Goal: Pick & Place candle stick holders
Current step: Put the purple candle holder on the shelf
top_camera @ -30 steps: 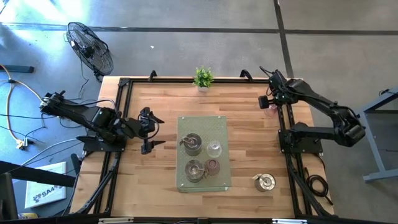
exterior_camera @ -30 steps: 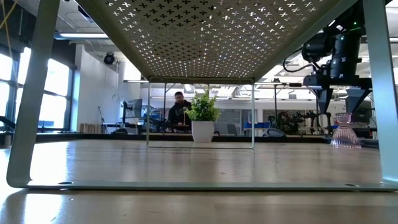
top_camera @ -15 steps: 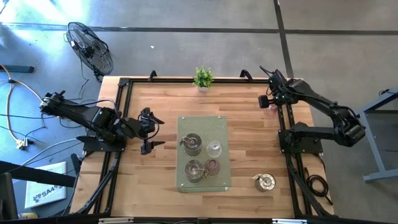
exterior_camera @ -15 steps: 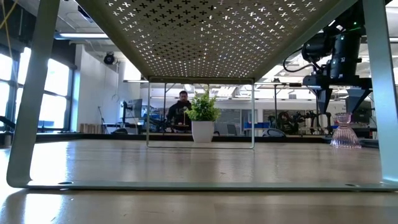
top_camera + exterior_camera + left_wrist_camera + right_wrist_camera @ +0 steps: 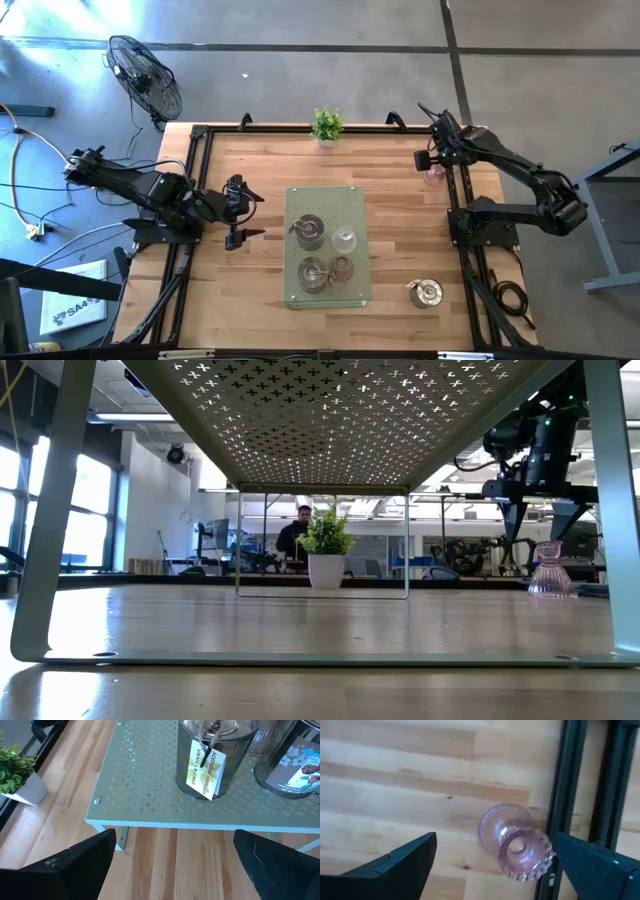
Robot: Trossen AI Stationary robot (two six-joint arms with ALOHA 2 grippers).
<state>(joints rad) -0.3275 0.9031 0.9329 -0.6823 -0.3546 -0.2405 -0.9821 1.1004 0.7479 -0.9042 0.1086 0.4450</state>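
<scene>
A pale green perforated stand [image 5: 325, 205] sits mid-table. On it rest two silver metal candle tins, a clear glass candle stick holder and a pink glass one [image 5: 342, 268]. A third silver candle tin stands on the wood near the right front. A pink glass holder [image 5: 517, 842] stands upright on its base at the far right, beside the black frame rail. My right gripper [image 5: 493, 845] hovers open above it, a finger on either side, not touching. My left gripper [image 5: 238, 210] hangs open left of the stand, facing a labelled silver candle tin.
A small green potted plant [image 5: 326, 125] stands at the table's far edge. Black frame rails [image 5: 458, 200] run along both sides of the table. Bare wood lies between the stand and each arm. A person [image 5: 298, 532] shows in the room beyond.
</scene>
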